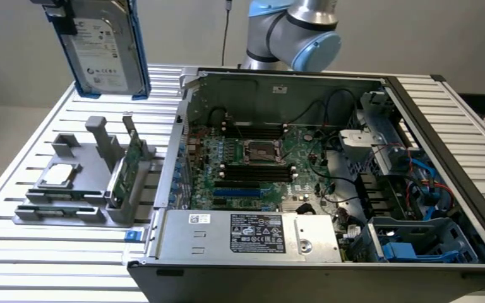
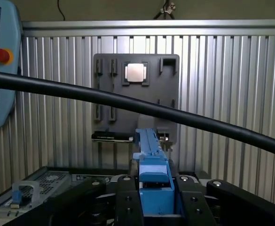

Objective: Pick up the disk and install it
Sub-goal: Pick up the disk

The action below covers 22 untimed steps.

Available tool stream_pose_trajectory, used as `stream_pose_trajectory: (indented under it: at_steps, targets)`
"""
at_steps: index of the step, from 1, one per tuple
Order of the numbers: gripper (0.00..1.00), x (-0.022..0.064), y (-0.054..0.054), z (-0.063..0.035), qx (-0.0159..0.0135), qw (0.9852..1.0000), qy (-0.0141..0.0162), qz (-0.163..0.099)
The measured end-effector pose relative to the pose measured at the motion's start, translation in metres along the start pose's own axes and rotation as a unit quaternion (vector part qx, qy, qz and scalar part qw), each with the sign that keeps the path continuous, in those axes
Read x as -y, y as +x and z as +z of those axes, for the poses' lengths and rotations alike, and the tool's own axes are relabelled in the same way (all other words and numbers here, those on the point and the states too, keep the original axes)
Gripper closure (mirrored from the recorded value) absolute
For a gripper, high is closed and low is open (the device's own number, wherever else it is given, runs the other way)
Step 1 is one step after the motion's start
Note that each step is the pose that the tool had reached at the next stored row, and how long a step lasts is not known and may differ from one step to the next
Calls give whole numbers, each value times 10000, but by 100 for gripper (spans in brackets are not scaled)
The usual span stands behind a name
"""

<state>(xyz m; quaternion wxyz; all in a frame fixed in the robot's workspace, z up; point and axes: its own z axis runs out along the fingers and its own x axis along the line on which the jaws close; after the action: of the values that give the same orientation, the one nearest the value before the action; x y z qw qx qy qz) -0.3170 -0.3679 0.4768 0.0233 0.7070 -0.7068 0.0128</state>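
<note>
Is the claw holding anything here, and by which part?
Yes: the disk, clamped at its upper end by the claw, hanging upright.

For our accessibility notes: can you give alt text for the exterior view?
The gripper holds the disk upright above the slatted table, to the exterior view's left of an open computer case. A grey holder on the table carries a chip and a green card.

In the wrist view, above the tool (image 2: 157, 207) and its clamped disk (image 2: 151, 155), a black cable (image 2: 81, 92) crosses; beyond lie the grey holder (image 2: 161, 87) and bare worktop (image 2: 231, 84). The open computer case (image 1: 310, 284) stands aside.
</note>
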Motion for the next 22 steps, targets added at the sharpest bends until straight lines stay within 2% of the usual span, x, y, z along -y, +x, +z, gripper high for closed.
stream_pose_trajectory:
  at_steps: [11,13,14,19,22]
  targets:
    - [67,402,241,-117,20,10000,0,0]
    - [67,531,316,-147,30,10000,0,0]
    - [67,641,417,-156,36,10000,3,0]
    - [67,731,568,-149,36,10000,8,0]
    - [67,819,645,-147,40,10000,14,0]
